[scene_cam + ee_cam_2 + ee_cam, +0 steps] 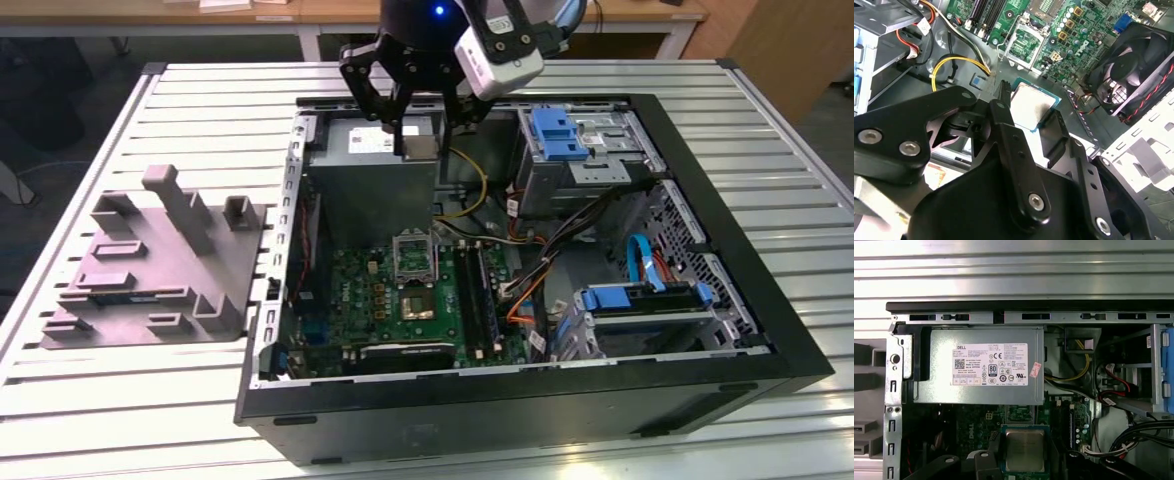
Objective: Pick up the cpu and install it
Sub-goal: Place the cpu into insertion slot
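A slatted metal table (134,430) bears an open computer case (534,415), lying on its side with its inside facing up. On the exterior view's left, just beside the case, sits a grey moulded holder block (147,270) with upright posts. Inside the case, a silver power supply (979,365) fills the far corner, and the green motherboard (387,300) lies nearer the camera.

I am the black gripper (420,125), hanging above the power supply's edge. My fingers are drawn narrow, pinching the cpu (1025,450) by its sides. It is a small, flat, square chip with its metal top showing in both wrist views.

On the motherboard, the silver socket frame (411,250) with its dark centre lies well apart from the chip and lower down.

I judge that the pick-up is done and the carry toward the socket is in hand; the chip is not yet seated. I judge that seating calls for holding the chip level, squaring its edges to the socket, and lowering gently, since a tilted or twisted chip could bind.
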Available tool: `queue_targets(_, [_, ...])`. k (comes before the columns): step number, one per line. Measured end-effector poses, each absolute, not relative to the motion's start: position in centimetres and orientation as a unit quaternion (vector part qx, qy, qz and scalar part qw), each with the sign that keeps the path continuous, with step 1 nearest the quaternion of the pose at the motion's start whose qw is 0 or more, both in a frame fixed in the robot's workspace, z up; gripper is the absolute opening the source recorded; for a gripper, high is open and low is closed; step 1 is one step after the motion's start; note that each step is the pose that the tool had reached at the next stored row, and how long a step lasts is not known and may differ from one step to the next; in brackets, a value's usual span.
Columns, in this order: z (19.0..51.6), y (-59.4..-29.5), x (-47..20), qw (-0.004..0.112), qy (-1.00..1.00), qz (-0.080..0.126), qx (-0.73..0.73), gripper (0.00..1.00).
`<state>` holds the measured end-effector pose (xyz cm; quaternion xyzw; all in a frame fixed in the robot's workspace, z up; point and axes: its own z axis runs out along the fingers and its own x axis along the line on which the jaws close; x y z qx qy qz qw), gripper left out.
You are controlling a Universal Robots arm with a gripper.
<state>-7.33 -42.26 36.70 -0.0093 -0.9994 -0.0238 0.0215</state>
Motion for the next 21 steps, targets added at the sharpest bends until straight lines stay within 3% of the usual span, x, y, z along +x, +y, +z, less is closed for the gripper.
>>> queue_targets(21, [36.1, -43.4, -7.4, 0.022, -0.999, -0.024, -0.007, 0.47])
